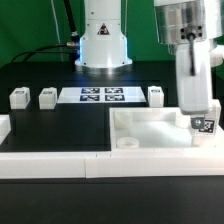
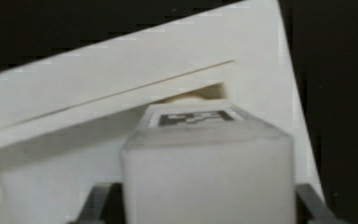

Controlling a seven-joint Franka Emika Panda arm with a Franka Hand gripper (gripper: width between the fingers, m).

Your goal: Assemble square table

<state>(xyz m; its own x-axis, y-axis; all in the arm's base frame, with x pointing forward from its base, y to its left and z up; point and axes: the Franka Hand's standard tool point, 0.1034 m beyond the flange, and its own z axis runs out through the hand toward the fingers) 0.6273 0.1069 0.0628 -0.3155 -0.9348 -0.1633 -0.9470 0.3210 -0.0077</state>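
Early in the assembly, by the look of it. Gripper point(image 2: 202, 203) clamped on one leg peg point(image 1: 196, 95), fingers point(image 2: 99, 201) pressed to its sides, peg upright, tagged end down. Hangs over the square panel point(image 1: 150, 132), at its near corner on the exterior view's right. In the wrist view the peg end sits right by a corner socket point(image 2: 192, 96), partly hidden behind the peg. Cannot tell whether touching or just above.

Panel lies flat, rim up, on the black table point(image 1: 60, 125), toward the exterior view's right. No peg seen seated in any socket; the near socket point(image 1: 127, 143) looks empty. Three loose pegs point(image 1: 47, 97) lie in a row at the back: two on the exterior view's left of the marker board point(image 1: 103, 96), one just beside it on the right.

Judged: first of four legs in hand; seating it and three more fetches left.

Room: raised rim close around the target corner, so little sideways slack there. Long white bar point(image 1: 50, 165) runs along the front, just beside the panel. Open black surface between panel and loose pegs, free air above for lifting. Robot base point(image 1: 103, 45) behind the marker board, well apart.
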